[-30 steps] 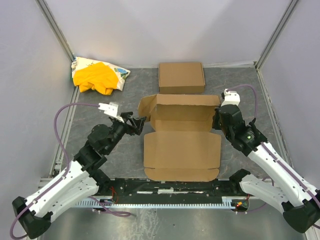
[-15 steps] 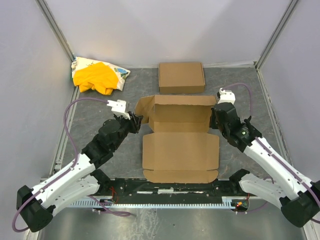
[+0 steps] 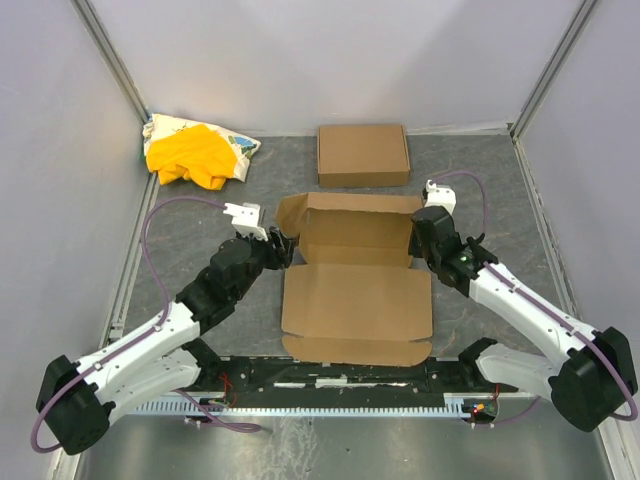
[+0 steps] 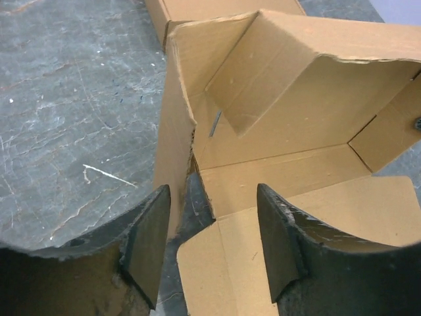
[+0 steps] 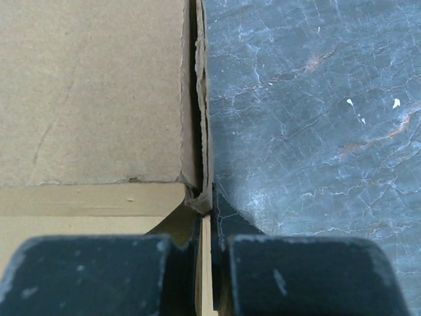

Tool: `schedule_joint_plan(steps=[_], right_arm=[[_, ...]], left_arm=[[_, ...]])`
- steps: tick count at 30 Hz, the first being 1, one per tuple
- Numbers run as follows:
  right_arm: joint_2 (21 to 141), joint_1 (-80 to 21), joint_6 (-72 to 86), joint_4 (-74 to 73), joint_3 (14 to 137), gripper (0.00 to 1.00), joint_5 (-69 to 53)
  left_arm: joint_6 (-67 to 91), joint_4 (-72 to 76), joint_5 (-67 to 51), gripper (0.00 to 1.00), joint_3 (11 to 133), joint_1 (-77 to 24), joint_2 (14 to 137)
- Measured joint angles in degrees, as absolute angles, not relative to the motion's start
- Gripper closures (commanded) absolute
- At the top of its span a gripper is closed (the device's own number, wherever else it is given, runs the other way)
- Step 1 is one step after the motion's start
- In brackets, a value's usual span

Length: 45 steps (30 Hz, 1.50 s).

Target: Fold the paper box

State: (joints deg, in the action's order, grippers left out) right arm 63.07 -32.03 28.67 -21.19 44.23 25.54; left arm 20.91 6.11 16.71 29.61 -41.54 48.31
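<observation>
The paper box (image 3: 356, 300) lies half folded in the middle of the table, its flat brown panel toward me and a shallow tray with raised walls (image 3: 355, 228) behind it. My left gripper (image 3: 282, 243) is open at the tray's near left corner; in the left wrist view (image 4: 212, 245) its fingers straddle the left wall's lower edge (image 4: 172, 178). My right gripper (image 3: 418, 240) is shut on the box's right side wall (image 5: 205, 263), which stands thin and upright between the fingers.
A second flat brown cardboard box (image 3: 363, 154) lies at the back centre. A yellow cloth bundle (image 3: 195, 152) sits in the back left corner. Grey walls close in the table on the left, back and right.
Both arms have moved down and slightly inward at the box's sides. The box has shifted slightly left, and its right wall has come more upright.
</observation>
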Motion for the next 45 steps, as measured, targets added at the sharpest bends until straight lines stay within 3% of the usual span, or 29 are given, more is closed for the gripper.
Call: schedule_joint_plan(steps=[6,12,17,19,24,45], right_arm=[[62.2,-31.9,28.9,-20.1,44.2,0.98,25.4],[60.4,-31.8,29.1,-20.3,44.2,0.98,24.6],[59.5,-31.7,29.1,-20.6,44.2,0.98,24.2],[59.5,-31.8,29.1,-20.6,44.2,0.98,24.0],[59.6,-31.7,29.1,-20.6,44.2,0.98,24.0],[68.8,-31.7,29.8,-12.7,41.4,0.98,24.0]], left_arm=[[20.9,5.5,24.7,0.31,29.6,-41.5,48.6],[20.9,5.0,30.1,0.46,29.3,-41.5,48.8],[20.9,6.3,31.1,0.52,28.6,-41.5,50.4],[20.9,7.4,31.0,0.61,27.9,-41.5,50.5],[20.7,9.5,28.9,0.96,26.7,-41.5,50.1],[24.9,9.9,19.8,0.94,20.8,-41.5,46.6]])
